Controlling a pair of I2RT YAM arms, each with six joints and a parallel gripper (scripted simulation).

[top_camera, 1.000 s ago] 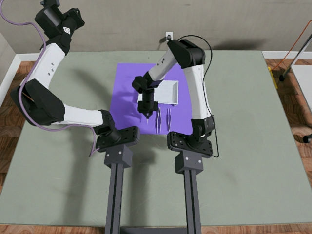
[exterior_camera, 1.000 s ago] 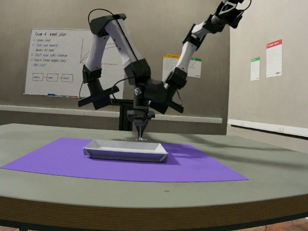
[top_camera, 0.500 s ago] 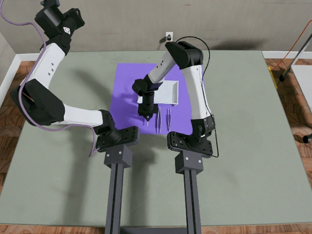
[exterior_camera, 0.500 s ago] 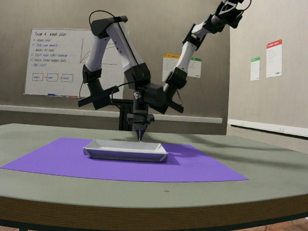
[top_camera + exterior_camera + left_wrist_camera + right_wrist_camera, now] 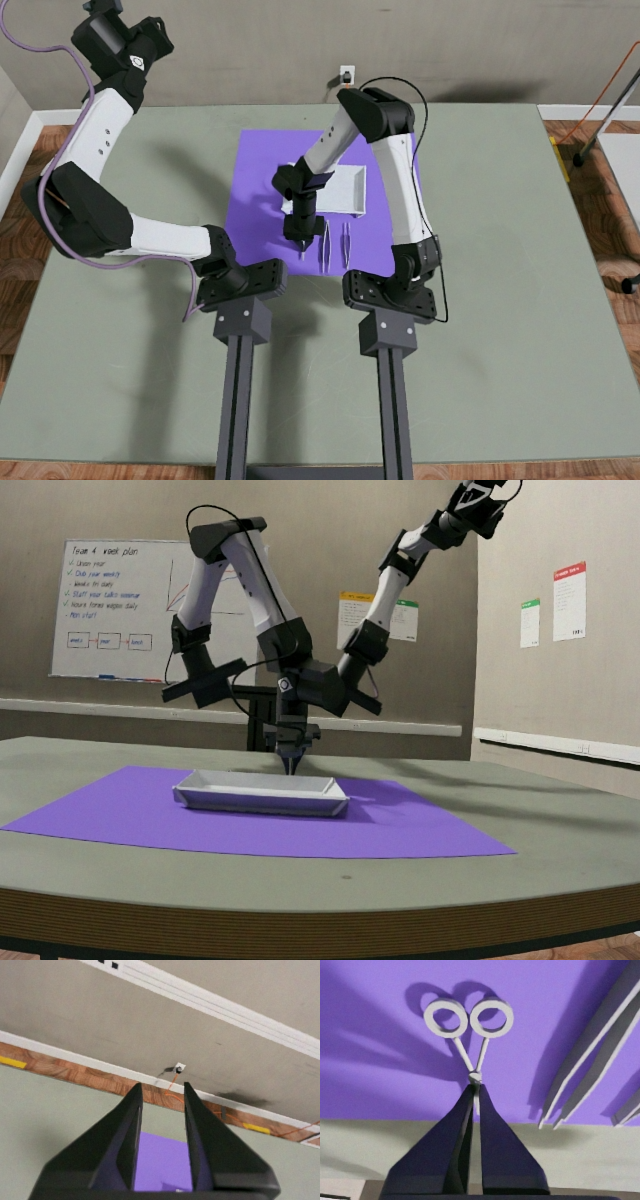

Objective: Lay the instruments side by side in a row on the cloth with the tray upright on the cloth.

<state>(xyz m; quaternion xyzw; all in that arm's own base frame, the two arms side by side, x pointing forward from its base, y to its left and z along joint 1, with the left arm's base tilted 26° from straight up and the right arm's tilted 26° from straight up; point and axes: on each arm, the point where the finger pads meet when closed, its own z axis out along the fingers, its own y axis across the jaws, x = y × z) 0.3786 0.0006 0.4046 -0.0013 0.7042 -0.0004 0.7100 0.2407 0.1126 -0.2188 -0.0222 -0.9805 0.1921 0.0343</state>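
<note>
Over the cloth (image 5: 258,206) (image 5: 258,836) (image 5: 162,1162) (image 5: 380,990) toward the table's arm-side edge, my right gripper (image 5: 303,249) (image 5: 290,770) (image 5: 476,1090) grasps scissors (image 5: 475,1076), apparently to complete the row.

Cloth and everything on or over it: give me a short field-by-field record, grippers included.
cloth: purple, spread flat
tray: white, upright, wholly on cloth, empty
ring-handled instrument: in right gripper, over cloth
middle tweezers, lying on cloth
outer tweezers, beside middle pair, gap between
left gripper, partly open, holding nothing, away from cloth
pending: set ring-handled instrument down in row
</note>
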